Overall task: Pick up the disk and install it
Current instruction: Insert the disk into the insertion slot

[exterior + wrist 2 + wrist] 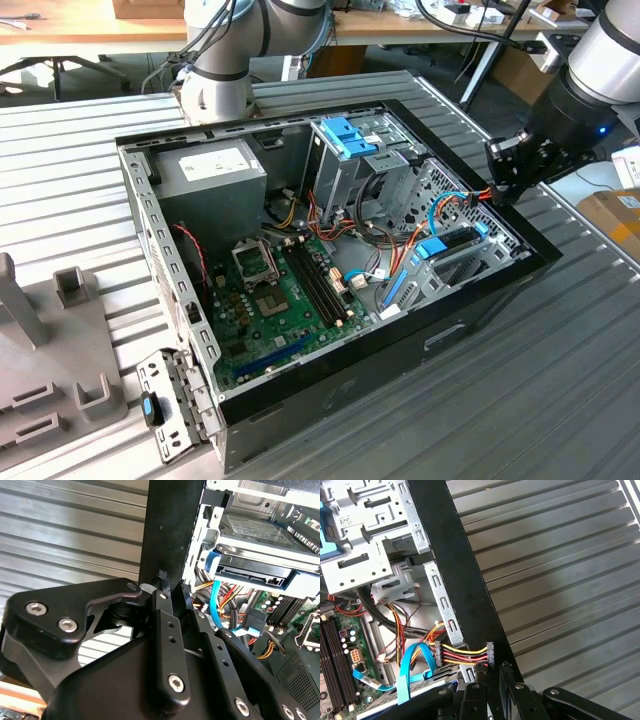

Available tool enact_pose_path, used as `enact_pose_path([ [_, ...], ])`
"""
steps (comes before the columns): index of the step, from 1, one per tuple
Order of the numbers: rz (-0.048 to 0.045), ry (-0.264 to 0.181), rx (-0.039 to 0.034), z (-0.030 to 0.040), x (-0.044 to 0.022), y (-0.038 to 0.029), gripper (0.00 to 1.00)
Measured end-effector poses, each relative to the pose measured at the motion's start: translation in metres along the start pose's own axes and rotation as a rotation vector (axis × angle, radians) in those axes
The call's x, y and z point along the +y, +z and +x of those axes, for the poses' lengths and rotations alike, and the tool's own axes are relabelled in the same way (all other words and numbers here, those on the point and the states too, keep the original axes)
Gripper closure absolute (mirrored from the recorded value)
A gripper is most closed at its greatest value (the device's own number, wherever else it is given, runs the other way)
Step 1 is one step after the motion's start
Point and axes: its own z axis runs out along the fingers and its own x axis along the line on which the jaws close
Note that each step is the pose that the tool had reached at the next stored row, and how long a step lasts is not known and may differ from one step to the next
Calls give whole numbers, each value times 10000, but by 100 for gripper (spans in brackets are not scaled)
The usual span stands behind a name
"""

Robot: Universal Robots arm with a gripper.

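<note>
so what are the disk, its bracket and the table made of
Disk: looks like bare grey metal, with a dull sheen along its casing edge. Bracket: probably plastic, light blue and matte, with smooth moulded edges. Table: seems to be metal, possibly aluminium, since its ribbed silver surface gives soft reflections.

Exterior view overlooks computer case [420, 335]; close wrist views share claw [173, 581].
</note>
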Motion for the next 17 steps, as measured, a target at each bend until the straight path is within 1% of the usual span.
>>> enact_pose_path([
  [1, -35, -5, -42, 1, 0, 0, 75],
  [2, -104, -14, -136, 6, -2, -1, 75],
  [3, -182, -28, -273, 20, -8, -4, 75],
  [5, -244, -36, -365, 36, -29, -9, 75],
  [6, -277, -39, -402, 48, -53, -14, 75],
  [9, -301, -39, -415, 59, -73, -17, 75],
  [11, -423, -26, -433, 80, -83, -8, 75],
  [13, -498, -17, -422, 83, -86, 5, 75],
  [17, -544, -11, -406, 83, -86, 7, 75],
])
